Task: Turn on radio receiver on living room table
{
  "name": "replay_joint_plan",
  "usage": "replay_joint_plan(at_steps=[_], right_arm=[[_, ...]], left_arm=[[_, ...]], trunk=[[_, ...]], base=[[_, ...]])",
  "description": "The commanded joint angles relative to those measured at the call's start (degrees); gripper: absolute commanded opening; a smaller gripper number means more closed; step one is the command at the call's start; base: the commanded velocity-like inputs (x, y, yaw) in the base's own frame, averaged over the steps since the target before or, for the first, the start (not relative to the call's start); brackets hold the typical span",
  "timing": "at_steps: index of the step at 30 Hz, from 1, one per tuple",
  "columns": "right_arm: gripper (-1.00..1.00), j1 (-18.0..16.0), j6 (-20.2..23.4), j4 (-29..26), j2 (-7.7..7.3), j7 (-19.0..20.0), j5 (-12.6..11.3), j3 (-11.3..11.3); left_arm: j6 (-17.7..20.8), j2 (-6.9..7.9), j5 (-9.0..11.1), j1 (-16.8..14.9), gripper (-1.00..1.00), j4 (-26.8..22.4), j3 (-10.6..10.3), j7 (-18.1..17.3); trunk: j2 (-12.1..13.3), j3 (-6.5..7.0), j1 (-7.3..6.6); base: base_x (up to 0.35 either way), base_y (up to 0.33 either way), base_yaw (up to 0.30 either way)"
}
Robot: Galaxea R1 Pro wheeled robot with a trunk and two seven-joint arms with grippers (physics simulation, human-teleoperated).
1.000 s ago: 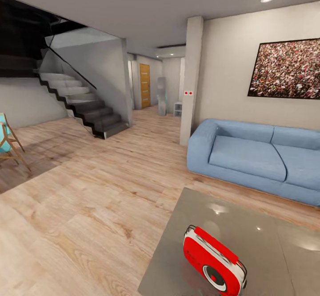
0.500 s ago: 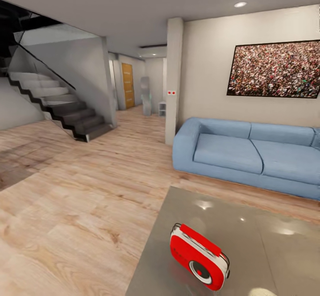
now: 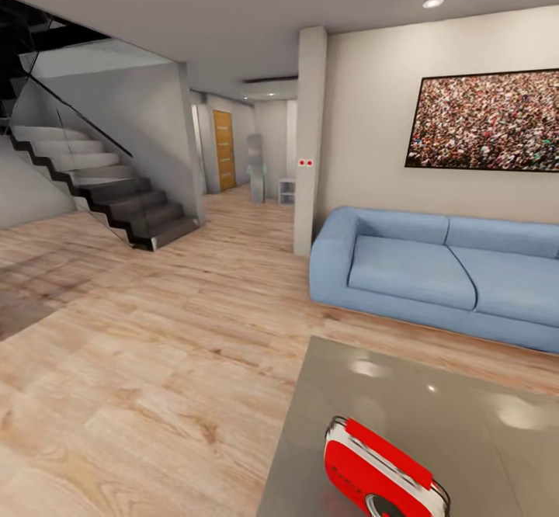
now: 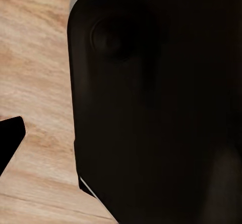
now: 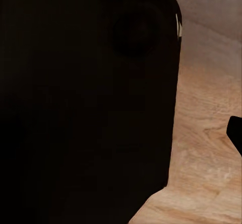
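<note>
across the light wood plank floor (image 3: pixel 155 362) of the living room, the large low square table with a glossy grey reflective top (image 3: pixel 435 408) sits at the near right of the head view, ceiling lights mirrored in it. the small glossy red radio receiver with a white trim band (image 3: pixel 380 474) stands on that top near its near-left corner, tilted, its lower part cut off by the frame edge, its dial only partly seen.

beyond the table a big blue sofa (image 3: pixel 435 276) runs along the beige wall (image 3: pixel 373 129), under a framed crowd photo (image 3: pixel 489 123). a square pillar with two red dots (image 3: pixel 309 140) stands just beside the sofa's left end. further left a dark staircase with a glass rail (image 3: pixel 101 183) climbs away, and a hallway ends at an orange-brown door (image 3: pixel 223 150).

in both wrist views a dark rounded black body (image 4: pixel 161 103) close to the lens blocks most of the sight, with wood floor at its side; only one black fingertip can be made out in each, so i cannot tell whether either gripper is released or clenched, nor place the radio relative to them.
</note>
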Motion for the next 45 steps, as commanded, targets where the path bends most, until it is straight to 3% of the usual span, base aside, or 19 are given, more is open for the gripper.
replay_joint_plan(at_steps=[1,11,45], right_arm=[[1.0,0.0,-0.03,0.0,0.02,0.02,0.0,0.0],[1.0,0.0,-0.05,0.0,0.04,-0.05,0.0,0.06],[1.0,0.0,-0.05,0.0,0.04,-0.06,0.0,0.0]], left_arm=[[0.05,-0.01,0.03,0.0,1.0,0.0,-0.06,-0.02],[-0.07,0.02,0.05,0.0,1.0,0.0,-0.01,0.03],[-0.43,0.03,0.05,0.0,1.0,0.0,0.17,0.06]], trunk=[[0.0,0.0,0.0],[0.0,0.0,0.0],[0.0,0.0,0.0]], base=[[0.246,0.244,0.0],[0.224,0.16,-0.072],[0.008,0.002,-0.278]])
